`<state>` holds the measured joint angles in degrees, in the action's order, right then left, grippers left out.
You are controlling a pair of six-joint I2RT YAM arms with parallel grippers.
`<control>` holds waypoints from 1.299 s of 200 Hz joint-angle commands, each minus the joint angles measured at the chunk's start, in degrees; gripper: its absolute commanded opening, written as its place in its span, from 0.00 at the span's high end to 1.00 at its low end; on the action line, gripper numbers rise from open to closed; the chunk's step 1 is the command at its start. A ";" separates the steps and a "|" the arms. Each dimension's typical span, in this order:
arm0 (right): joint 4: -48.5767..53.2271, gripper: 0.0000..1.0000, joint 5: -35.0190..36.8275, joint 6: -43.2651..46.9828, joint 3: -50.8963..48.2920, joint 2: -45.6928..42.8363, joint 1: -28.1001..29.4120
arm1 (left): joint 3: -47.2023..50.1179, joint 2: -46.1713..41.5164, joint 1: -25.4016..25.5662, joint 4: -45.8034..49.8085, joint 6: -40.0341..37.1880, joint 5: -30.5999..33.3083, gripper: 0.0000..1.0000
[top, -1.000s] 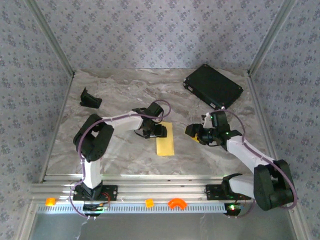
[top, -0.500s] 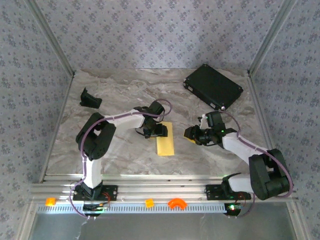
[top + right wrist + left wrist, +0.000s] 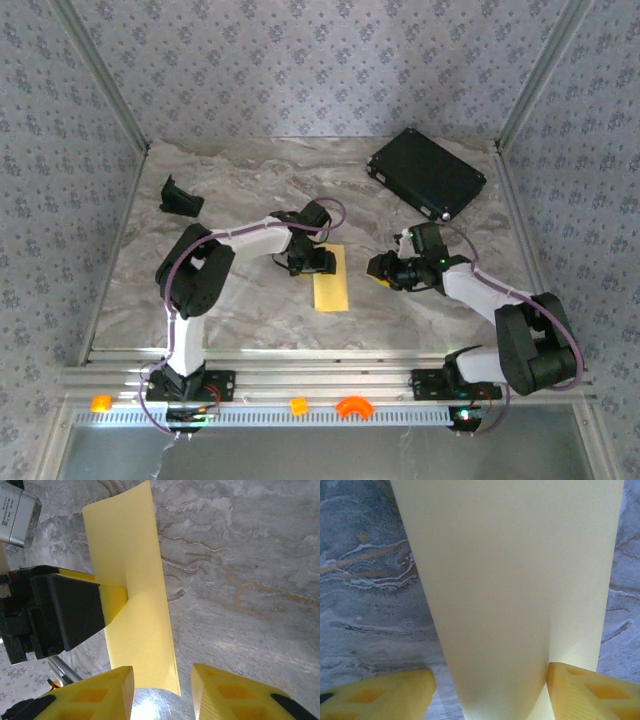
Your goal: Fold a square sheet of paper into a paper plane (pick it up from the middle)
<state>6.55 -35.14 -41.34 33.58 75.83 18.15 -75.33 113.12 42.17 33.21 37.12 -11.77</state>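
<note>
We see the square sheet of paper (image 3: pixel 331 283) folded into a long, smooth, pale-yellow strip with a soft bend, lying flat near the middle of the grey, stone-patterned table (image 3: pixel 250 190). The left gripper (image 3: pixel 490 680) has its chunky yellow fingers apart with one finger pressing on the strip and the other off its side. The right gripper (image 3: pixel 162 680) has its fingers apart too, holding nothing, just beside the strip.
</note>
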 commanded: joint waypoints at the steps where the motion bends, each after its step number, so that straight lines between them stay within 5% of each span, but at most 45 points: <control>1: -0.23 0.64 0.25 0.50 1.57 0.54 0.48 | 3.89 8.14 0.17 -0.91 0.00 2.40 0.34; 131: -3.38 0.70 -0.37 -0.54 1.92 4.27 2.31 | 2.67 12.14 1.52 1.15 -0.29 4.88 0.33; 260: -9.42 0.94 0.09 -4.58 7.50 15.36 7.08 | 2.29 13.93 1.79 0.48 -0.82 5.29 0.33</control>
<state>-0.60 -35.18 -44.27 38.96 88.33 24.29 -77.93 116.20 43.57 36.38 37.52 -8.93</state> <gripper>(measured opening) 0.080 0.666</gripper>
